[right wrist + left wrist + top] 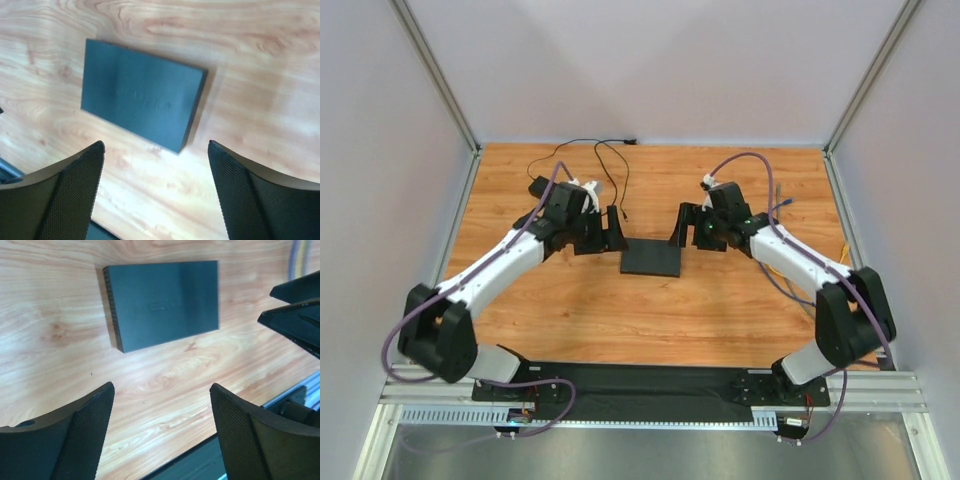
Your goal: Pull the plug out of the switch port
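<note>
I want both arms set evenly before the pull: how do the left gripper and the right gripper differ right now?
The left gripper hangs off the left side of the switch, and the right gripper hangs off its right side. Seen from the left gripper, the switch shows a ribbed side. Seen from the right gripper, it shows a smooth one. Both grippers are open, empty and not touching the switch.

A light wood-grain surface (570, 320) carries the flat black switch (651, 258), which lies flat near its middle with bare wood on every side. A thin black cable (626, 185) loops loosely across the far part.
</note>
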